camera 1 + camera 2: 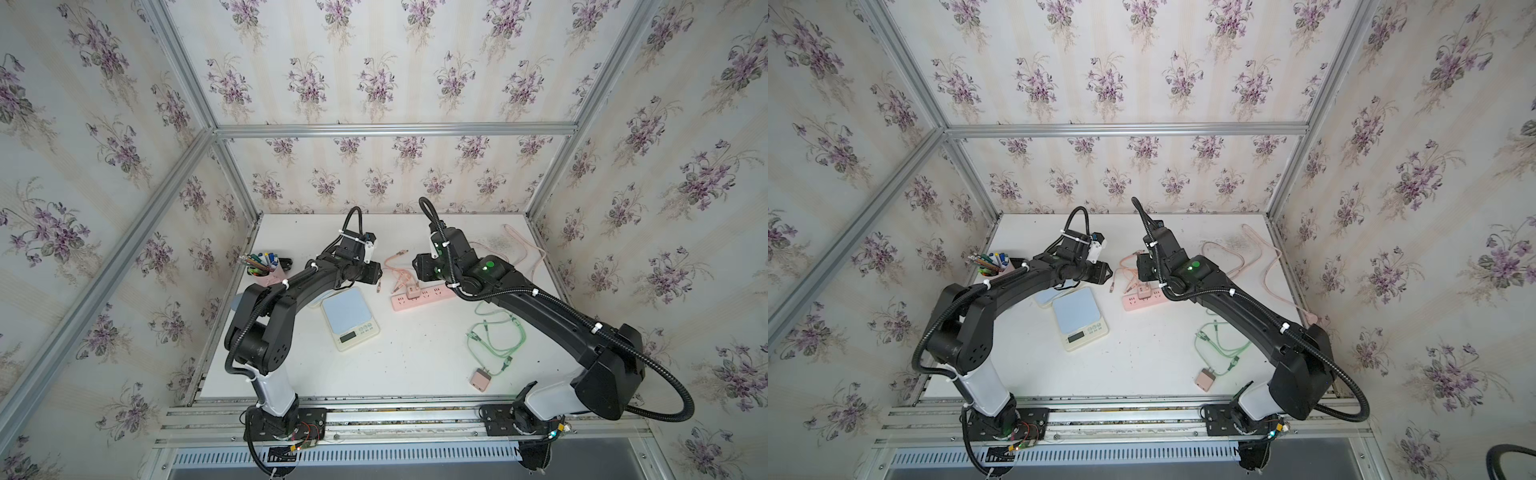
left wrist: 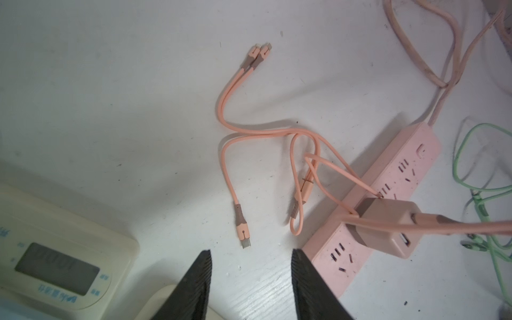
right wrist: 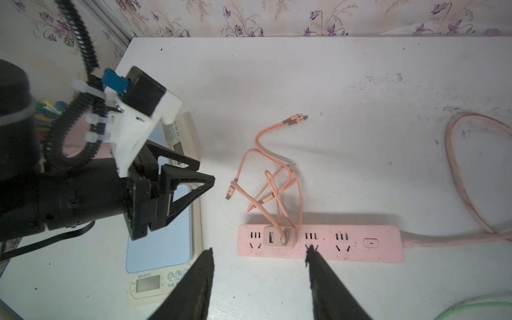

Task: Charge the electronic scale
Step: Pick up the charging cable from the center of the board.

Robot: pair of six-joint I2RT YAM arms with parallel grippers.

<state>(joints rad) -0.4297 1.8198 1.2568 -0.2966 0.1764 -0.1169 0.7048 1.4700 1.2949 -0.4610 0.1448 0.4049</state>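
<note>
Left pincer (image 2: pixel 250 250) and right pincer (image 3: pixel 260 248), wide and empty, are hovering by the pink cable (image 2: pixel 263 133) at the scale's (image 1: pixel 351 318) two o'clock; grasping its free plug (image 2: pixel 243 231) is likely next.

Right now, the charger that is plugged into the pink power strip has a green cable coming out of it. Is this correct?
No. The cable coming out of the charger plugged into the pink power strip is pink, not green; the right wrist view shows it. The green cable lies apart from it.
</note>
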